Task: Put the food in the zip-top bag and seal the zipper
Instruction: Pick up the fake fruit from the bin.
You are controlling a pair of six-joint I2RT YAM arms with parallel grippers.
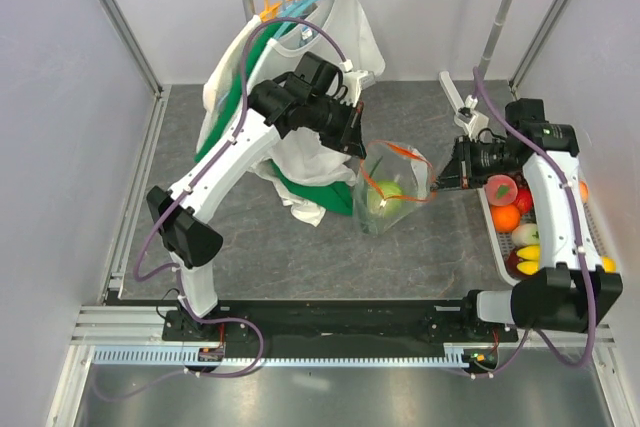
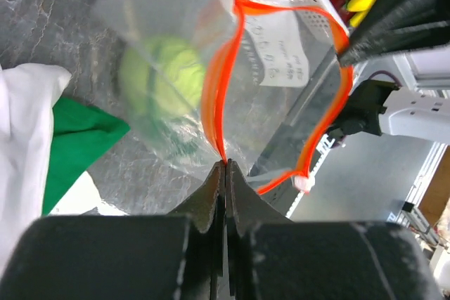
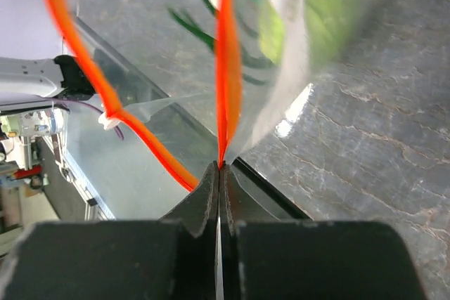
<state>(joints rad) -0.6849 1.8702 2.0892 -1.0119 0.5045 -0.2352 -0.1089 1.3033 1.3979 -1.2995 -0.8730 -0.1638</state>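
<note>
The left end effector (image 2: 225,168) is clamping one side of the zipper (image 2: 214,96); the right end effector (image 3: 220,168) is clamping the opposite side. The zip-top bag (image 1: 392,197) is hanging open between them over the table (image 1: 290,247), containing a green round piece (image 2: 160,79).

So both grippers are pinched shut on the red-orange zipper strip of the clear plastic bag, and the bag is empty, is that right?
Not empty. The left gripper and right gripper do pinch the red-orange zipper strip, but the clear plastic bag holds a round light-green vegetable, as the left wrist view shows.
</note>
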